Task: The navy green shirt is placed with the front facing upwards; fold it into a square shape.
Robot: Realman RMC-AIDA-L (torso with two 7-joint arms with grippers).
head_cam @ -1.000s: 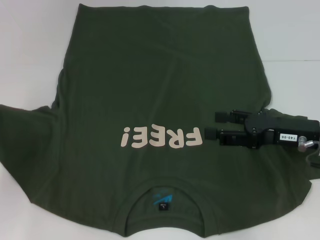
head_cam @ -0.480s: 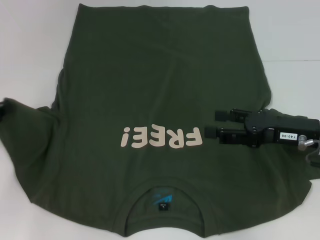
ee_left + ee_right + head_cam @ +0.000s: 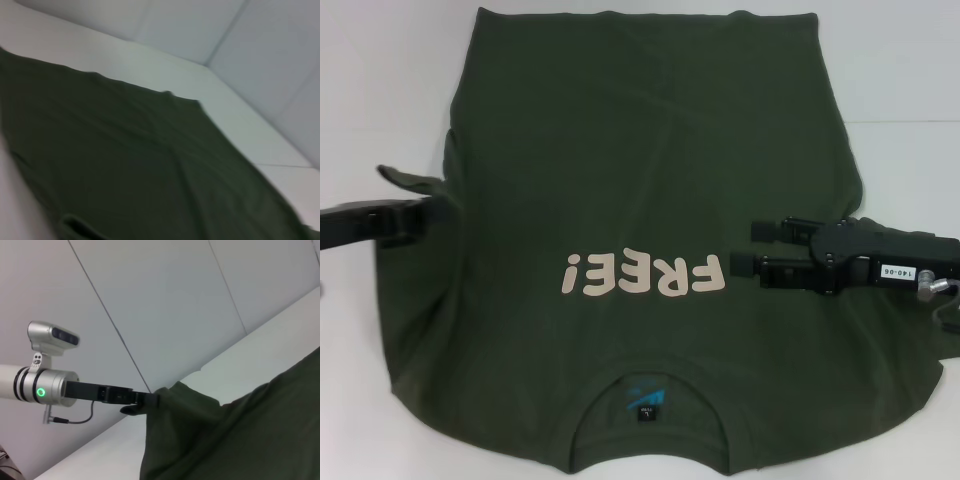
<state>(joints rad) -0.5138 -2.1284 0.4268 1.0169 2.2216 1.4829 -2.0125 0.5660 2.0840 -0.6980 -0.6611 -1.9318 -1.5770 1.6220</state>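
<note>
The navy green shirt (image 3: 640, 150) lies front up on the white table, its cream "FREE!" lettering (image 3: 642, 275) upside down to me and the collar with its neck label (image 3: 645, 405) nearest me. My left gripper (image 3: 432, 208) is shut on the left sleeve, which it holds lifted over the shirt's left side. The right wrist view shows that gripper (image 3: 142, 402) pinching the raised cloth (image 3: 240, 440). My right gripper (image 3: 752, 250) hangs open above the shirt's right side, beside the lettering. The left wrist view shows the shirt's body (image 3: 125, 165).
The white table (image 3: 380, 80) shows bare on the left, on the right and beyond the hem. White wall panels (image 3: 250, 45) rise behind the table's far edge. The right sleeve (image 3: 920, 360) spreads out under the right arm.
My left gripper has come in from the left edge, lifting the left sleeve off the table and carrying it inward over the shirt. The right gripper has stayed put.
</note>
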